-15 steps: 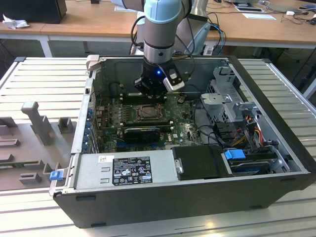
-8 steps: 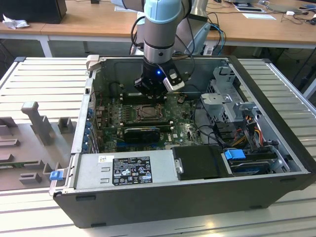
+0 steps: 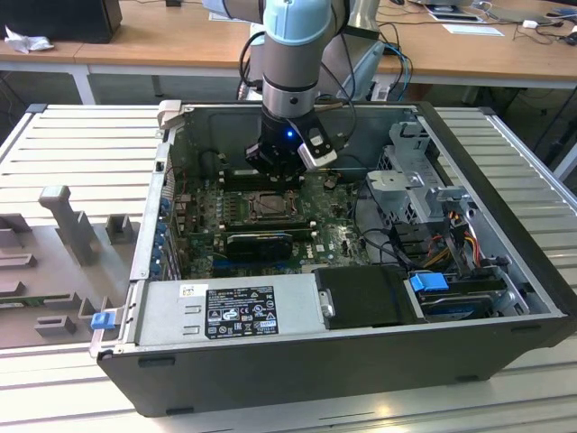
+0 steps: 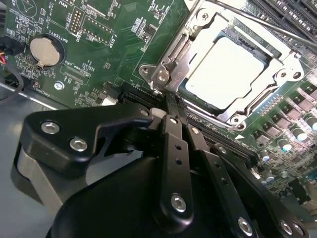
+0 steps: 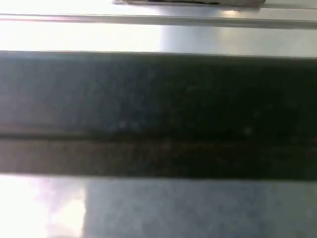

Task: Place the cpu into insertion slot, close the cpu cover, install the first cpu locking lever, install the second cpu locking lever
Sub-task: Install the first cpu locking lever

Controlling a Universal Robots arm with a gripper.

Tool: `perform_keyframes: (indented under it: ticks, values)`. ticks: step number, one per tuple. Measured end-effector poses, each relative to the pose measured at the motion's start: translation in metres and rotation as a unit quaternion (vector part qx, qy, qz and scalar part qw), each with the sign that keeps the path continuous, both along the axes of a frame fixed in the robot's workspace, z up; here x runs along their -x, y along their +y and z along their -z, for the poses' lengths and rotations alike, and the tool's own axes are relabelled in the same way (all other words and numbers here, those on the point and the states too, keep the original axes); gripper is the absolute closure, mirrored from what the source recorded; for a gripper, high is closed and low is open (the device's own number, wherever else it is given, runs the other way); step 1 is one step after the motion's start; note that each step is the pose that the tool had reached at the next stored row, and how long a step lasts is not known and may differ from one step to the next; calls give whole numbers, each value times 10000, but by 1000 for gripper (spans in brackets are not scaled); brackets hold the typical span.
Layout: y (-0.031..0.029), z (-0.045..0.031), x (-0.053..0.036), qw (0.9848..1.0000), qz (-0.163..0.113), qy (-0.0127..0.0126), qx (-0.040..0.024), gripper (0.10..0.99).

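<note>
The cpu (image 4: 225,69), a pale square chip, lies flat in the insertion slot (image 4: 148,69) on the green board. The silver cpu cover (image 4: 252,96) is folded down around it, and the chip's face shows through its window. A thin metal lever rod (image 4: 277,27) runs along the socket's far side. My gripper (image 4: 172,99) is shut with its black fingers (image 4: 173,144) pressed together and nothing visible between them. Its tips rest at the socket's corner by the silver hinge bracket (image 4: 161,74). In the exterior view the gripper (image 3: 275,176) hangs just behind the insertion slot (image 3: 268,207) inside the open case.
A coin battery (image 4: 45,51) and a long black connector (image 4: 213,136) lie close to the fingers. A long black card (image 3: 260,242) sits in front of the socket. The power supply (image 3: 239,311), drive cage (image 3: 415,180) and cables (image 3: 451,234) crowd the case.
</note>
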State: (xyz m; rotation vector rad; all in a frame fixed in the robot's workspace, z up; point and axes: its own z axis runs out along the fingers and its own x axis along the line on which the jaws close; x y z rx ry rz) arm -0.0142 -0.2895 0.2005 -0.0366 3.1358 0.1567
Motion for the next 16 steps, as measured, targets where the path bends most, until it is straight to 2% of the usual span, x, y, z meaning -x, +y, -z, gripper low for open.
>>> perform_keyframes:
  ticks: [3,8,16]
  values:
    - [1,-8,-3,10000,1,-2,-8,980]
    - [0,-153,-4,10000,0,0,-5,980]
    - [-47,-157,-4,10000,0,0,-5,980]
